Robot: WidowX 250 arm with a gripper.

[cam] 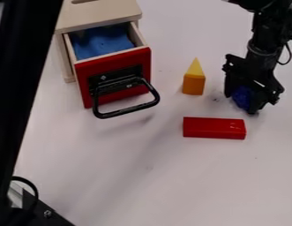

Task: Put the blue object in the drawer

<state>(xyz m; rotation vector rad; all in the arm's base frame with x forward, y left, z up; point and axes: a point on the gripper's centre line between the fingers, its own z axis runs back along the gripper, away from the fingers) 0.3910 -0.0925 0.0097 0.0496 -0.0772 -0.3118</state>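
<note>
At the right of the camera view, my gripper [243,104] hangs low over the table, shut on the blue object [243,96]. The object is dark blue and sits between the fingers, which partly cover it. At the upper left, the wooden drawer [112,60] with a red front stands pulled out. A lighter blue cloth-like piece [103,42] lies inside it. My gripper is to the right of the drawer, apart from it.
A black handle [129,109] juts from the drawer front. Between drawer and gripper stands an orange block with a yellow pointed top [194,79]. A red block [214,128] lies below the gripper, slightly left. A black bar [21,66] crosses the left edge.
</note>
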